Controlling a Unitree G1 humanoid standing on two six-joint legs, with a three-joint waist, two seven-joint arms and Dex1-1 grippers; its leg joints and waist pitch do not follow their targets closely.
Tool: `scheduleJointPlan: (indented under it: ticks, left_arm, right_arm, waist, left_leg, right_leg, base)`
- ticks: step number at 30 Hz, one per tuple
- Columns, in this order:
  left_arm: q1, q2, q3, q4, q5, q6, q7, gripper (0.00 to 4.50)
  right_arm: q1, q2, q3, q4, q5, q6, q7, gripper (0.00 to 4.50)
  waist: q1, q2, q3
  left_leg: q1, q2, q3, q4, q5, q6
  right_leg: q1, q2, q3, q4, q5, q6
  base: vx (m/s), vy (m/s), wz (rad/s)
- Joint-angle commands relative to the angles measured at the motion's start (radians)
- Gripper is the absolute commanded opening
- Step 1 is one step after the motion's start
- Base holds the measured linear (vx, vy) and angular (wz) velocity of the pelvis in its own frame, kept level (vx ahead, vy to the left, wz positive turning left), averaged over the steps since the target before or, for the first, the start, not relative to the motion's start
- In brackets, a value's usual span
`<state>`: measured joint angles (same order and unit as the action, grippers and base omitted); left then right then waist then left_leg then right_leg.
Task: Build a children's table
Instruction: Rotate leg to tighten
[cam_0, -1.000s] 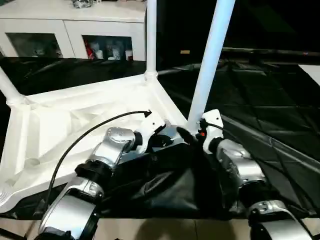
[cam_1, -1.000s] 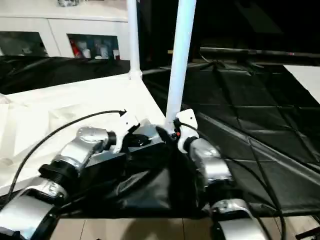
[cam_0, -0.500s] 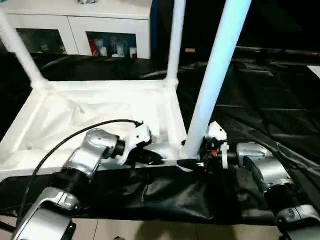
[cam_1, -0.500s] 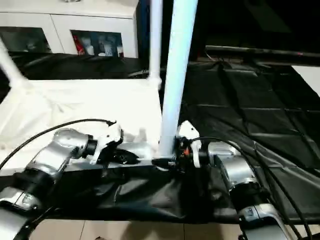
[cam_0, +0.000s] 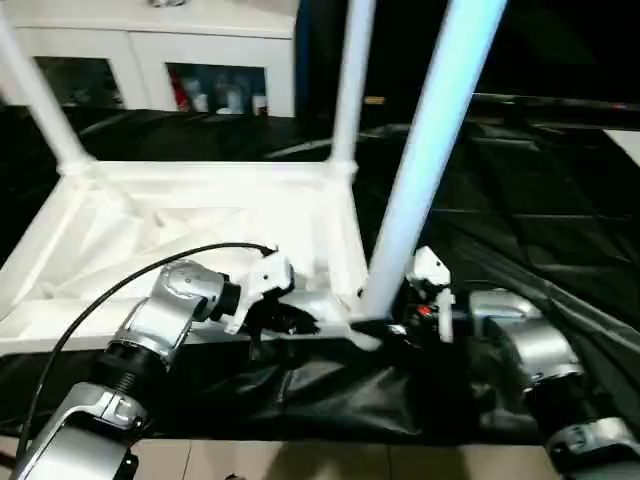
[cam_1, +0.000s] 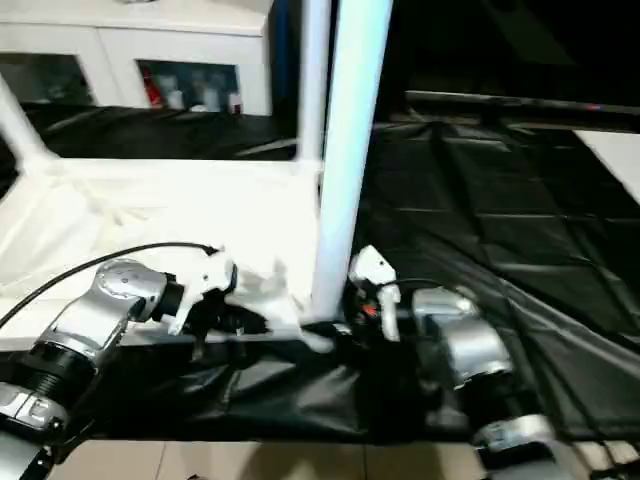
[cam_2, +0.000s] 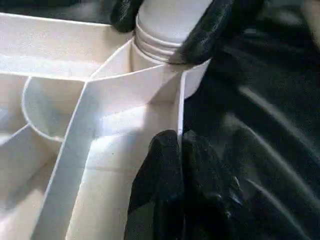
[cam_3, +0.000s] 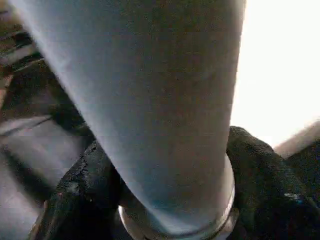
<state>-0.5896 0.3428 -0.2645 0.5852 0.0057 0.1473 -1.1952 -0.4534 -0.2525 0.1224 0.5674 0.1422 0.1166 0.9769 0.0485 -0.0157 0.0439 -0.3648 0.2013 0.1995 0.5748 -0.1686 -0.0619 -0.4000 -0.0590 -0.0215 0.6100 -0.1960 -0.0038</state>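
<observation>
white leg (cam_0: 425, 170) sits between the right gripper (cam_3: 165, 200) fingers, so hold it straight while the clenched left gripper (cam_2: 175, 165) steadies the table rim (cam_2: 181, 105)

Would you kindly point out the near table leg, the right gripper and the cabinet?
near leg (cam_0: 425, 165), left eye view, middle of its shaft.
right gripper (cam_3: 165, 200), right wrist view, midway between the fingertips, at the leg's base.
cabinet (cam_0: 140, 45), left eye view, top of its white front.

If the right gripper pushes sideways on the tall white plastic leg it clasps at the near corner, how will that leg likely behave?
The tall white tapering plastic leg probably stays stiff, as it stands straight. The right gripper clasps its base beside the socket, so the upturned white ribbed plastic tabletop, likely light, may slide on the black sheet.
</observation>
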Motion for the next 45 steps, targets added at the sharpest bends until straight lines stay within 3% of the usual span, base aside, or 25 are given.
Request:
scheduleJointPlan:
  ticks: [1, 2, 4, 6, 7, 9, 11, 13, 14, 17, 23, 27, 28, 32, 33, 36, 37, 45]
  left_arm:
    - [-0.029, -0.052, -0.003, 0.017, 0.007, 0.016, 0.090, 0.00]
    - [-0.052, -0.083, 0.009, 0.055, 0.017, 0.027, 0.175, 0.00]
    - [-0.088, -0.136, 0.031, 0.113, 0.023, 0.041, 0.297, 0.00]
    - [-0.100, -0.156, 0.040, 0.132, 0.024, 0.046, 0.337, 0.00]
    - [-0.124, -0.200, 0.053, 0.163, 0.026, 0.048, 0.408, 0.00]
    - [-0.134, -0.220, 0.057, 0.174, 0.028, 0.047, 0.435, 0.00]
    - [-0.142, -0.251, 0.055, 0.179, 0.028, 0.037, 0.430, 0.00]
    - [-0.146, -0.269, 0.050, 0.183, 0.025, 0.026, 0.418, 0.00]
    - [-0.148, -0.273, 0.050, 0.187, 0.022, 0.021, 0.412, 0.00]
    - [-0.137, -0.252, 0.033, 0.174, 0.018, 0.008, 0.352, 0.00]
    - [-0.101, -0.155, 0.004, 0.112, 0.008, -0.016, 0.167, 0.00]
    - [-0.079, -0.107, -0.013, 0.080, 0.001, -0.023, 0.066, 0.00]
    - [-0.068, -0.079, -0.019, 0.063, -0.005, -0.023, 0.010, 0.00]
    - [-0.052, -0.036, -0.032, 0.035, -0.015, -0.019, -0.069, 0.00]
    - [-0.050, -0.029, -0.034, 0.031, -0.016, -0.021, -0.081, 0.00]
    - [-0.042, -0.003, -0.037, 0.021, -0.017, -0.023, -0.118, 0.00]
    - [-0.041, 0.001, -0.036, 0.019, -0.017, -0.025, -0.124, 0.00]
    - [-0.023, 0.019, -0.033, -0.008, -0.027, -0.012, -0.130, 0.00]
  right_arm:
    - [0.012, 0.036, 0.040, 0.064, -0.072, 0.013, -0.128, 2.69]
    - [0.001, 0.072, 0.022, 0.092, -0.078, 0.017, -0.220, 2.68]
    - [-0.024, 0.133, -0.009, 0.138, -0.078, 0.023, -0.365, 2.67]
    - [-0.034, 0.155, -0.018, 0.154, -0.078, 0.023, -0.412, 2.67]
    - [-0.056, 0.201, -0.019, 0.183, -0.083, 0.010, -0.470, 2.67]
    - [-0.065, 0.221, -0.015, 0.194, -0.090, -0.003, -0.484, 2.67]
    - [-0.076, 0.251, -0.001, 0.196, -0.090, -0.036, -0.447, 2.67]
    - [-0.086, 0.267, 0.004, 0.197, -0.077, -0.057, -0.424, 3.36]
    - [-0.092, 0.271, -0.003, 0.199, -0.069, -0.057, -0.416, 3.36]
    - [-0.100, 0.235, 0.006, 0.187, -0.065, -0.074, -0.350, 3.74]
    - [-0.062, 0.089, 0.040, 0.102, -0.024, -0.078, -0.072, 3.74]
    - [-0.048, 0.032, 0.038, 0.063, 0.002, -0.063, 0.028, 3.74]
    - [-0.041, -0.005, 0.035, 0.045, 0.012, -0.043, 0.097, 3.74]
    - [-0.029, -0.062, 0.037, 0.021, 0.023, -0.022, 0.192, 3.74]
    - [-0.027, -0.071, 0.037, 0.017, 0.025, -0.016, 0.207, 3.51]
    - [-0.023, -0.098, 0.040, 0.003, 0.030, -0.006, 0.245, 3.51]
    - [-0.022, -0.102, 0.040, 0.001, 0.033, -0.004, 0.250, 3.26]
    - [0.002, -0.106, 0.055, -0.037, 0.046, 0.053, 0.289, 2.77]
  waist:
    - [-0.007, 0.000, -0.043]
    - [-0.011, 0.002, -0.043]
    - [-0.016, 0.004, -0.043]
    - [-0.018, 0.000, -0.045]
    - [-0.018, 0.005, -0.047]
    - [-0.017, 0.000, -0.048]
    - [-0.014, 0.002, -0.050]
    - [-0.013, 0.005, -0.052]
    - [-0.013, 0.004, -0.053]
    - [-0.011, 0.005, -0.055]
    - [-0.005, 0.005, -0.057]
    - [-0.003, 0.007, -0.054]
    - [-0.003, 0.014, -0.055]
    - [0.007, 0.012, -0.053]
    - [0.010, 0.013, -0.054]
    - [0.019, 0.014, -0.052]
    - [0.021, 0.015, -0.052]
    - [0.026, 0.013, -0.053]
  left_leg:
    - [0.019, 0.026, -0.024, -0.071, -0.349, -0.029]
    - [0.016, 0.027, -0.025, -0.073, -0.351, -0.031]
    - [0.024, 0.027, -0.026, -0.071, -0.382, -0.040]
    - [0.022, 0.023, -0.029, -0.070, -0.385, -0.037]
    - [0.018, 0.022, -0.027, -0.070, -0.370, -0.030]
    - [0.016, 0.021, -0.026, -0.070, -0.361, -0.019]
    - [0.015, 0.021, -0.024, -0.068, -0.348, -0.004]
    - [0.012, 0.022, -0.023, -0.068, -0.326, 0.007]
    - [0.010, 0.022, -0.022, -0.066, -0.314, 0.012]
    - [0.007, 0.021, -0.021, -0.065, -0.282, 0.025]
    - [0.004, 0.023, -0.021, -0.061, -0.251, 0.059]
    - [0.004, 0.026, -0.018, -0.062, -0.246, 0.062]
    - [0.005, 0.029, -0.018, -0.062, -0.246, 0.057]
    - [0.008, 0.032, -0.014, -0.060, -0.248, 0.057]
    - [0.009, 0.033, -0.013, -0.060, -0.248, 0.056]
    - [0.012, 0.033, -0.013, -0.061, -0.249, 0.048]
    - [0.012, 0.033, -0.012, -0.061, -0.246, 0.045]
    - [0.010, 0.032, -0.013, -0.061, -0.226, 0.041]
  right_leg:
    - [0.025, -0.070, 0.030, -0.099, -0.436, -0.162]
    - [0.025, -0.070, 0.032, -0.101, -0.443, -0.149]
    - [0.015, -0.069, 0.032, -0.105, -0.463, -0.146]
    - [0.018, -0.068, 0.031, -0.108, -0.480, -0.137]
    - [0.019, -0.068, 0.035, -0.107, -0.450, -0.137]
    - [0.021, -0.064, 0.035, -0.104, -0.390, -0.152]
    - [0.023, -0.066, 0.037, -0.102, -0.354, -0.161]
    - [0.027, -0.066, 0.038, -0.097, -0.307, -0.175]
    - [0.028, -0.065, 0.037, -0.095, -0.279, -0.186]
    - [0.034, -0.066, 0.037, -0.091, -0.236, -0.194]
    - [0.046, -0.066, 0.033, -0.084, -0.162, -0.226]
    - [0.045, -0.064, 0.032, -0.082, -0.156, -0.239]
    - [0.044, -0.063, 0.032, -0.080, -0.152, -0.246]
    - [0.042, -0.063, 0.031, -0.078, -0.147, -0.260]
    - [0.041, -0.063, 0.031, -0.078, -0.150, -0.260]
    - [0.039, -0.064, 0.033, -0.079, -0.170, -0.253]
    - [0.038, -0.064, 0.033, -0.079, -0.171, -0.251]
    - [0.039, -0.065, 0.032, -0.076, -0.157, -0.243]
  base:
    - [0.000, 0.000, 0.00]
    - [0.000, 0.000, 0.00]
    - [0.000, 0.000, 0.00]
    - [0.000, 0.000, 0.00]
    - [0.000, 0.000, 0.00]
    - [0.000, 0.000, 0.00]
    - [0.000, 0.000, 0.00]
    - [0.000, 0.000, 0.00]
    - [0.000, 0.000, 0.00]
    - [0.000, 0.000, 0.00]
    - [0.000, 0.000, 0.00]
    - [0.000, 0.000, 0.00]
    - [0.000, 0.000, 0.00]
    - [0.000, 0.000, 0.00]
    - [0.000, 0.000, 0.00]
    - [0.000, 0.000, 0.00]
    - [0.000, 0.000, 0.00]
    - [0.000, 0.000, 0.00]
